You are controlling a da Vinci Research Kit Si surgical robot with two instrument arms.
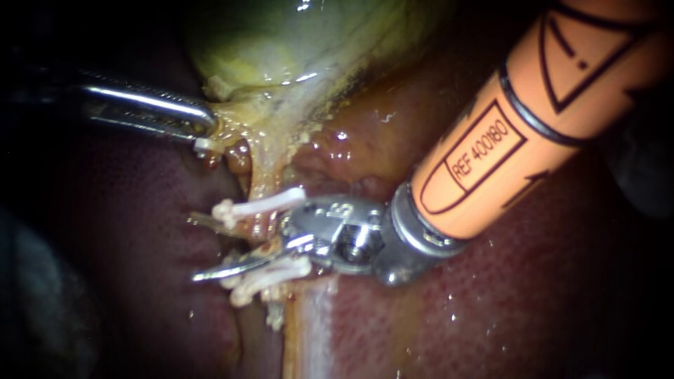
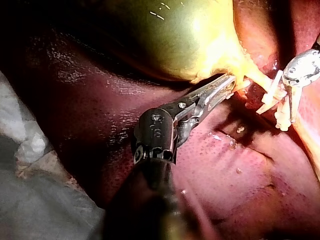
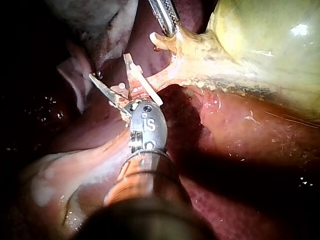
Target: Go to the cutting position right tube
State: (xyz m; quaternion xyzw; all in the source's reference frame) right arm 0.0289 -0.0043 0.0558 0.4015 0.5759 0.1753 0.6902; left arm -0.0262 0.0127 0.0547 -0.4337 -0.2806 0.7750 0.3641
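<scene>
Right instrument (image 1: 195, 247): jaws open astride tube (image 1: 260, 181) (clips (image 1: 267, 203) either side) | left instrument (image 1: 206, 128): jaws clamped on gallbladder (image 1: 281, 42)

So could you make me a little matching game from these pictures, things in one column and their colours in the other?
Things:
1. gallbladder
2. liver
3. clips
4. right instrument's shaft

Colours:
a. white
b. orange
c. yellow-green
d. dark red

Pairs: 1-c, 2-d, 3-a, 4-b.
</scene>
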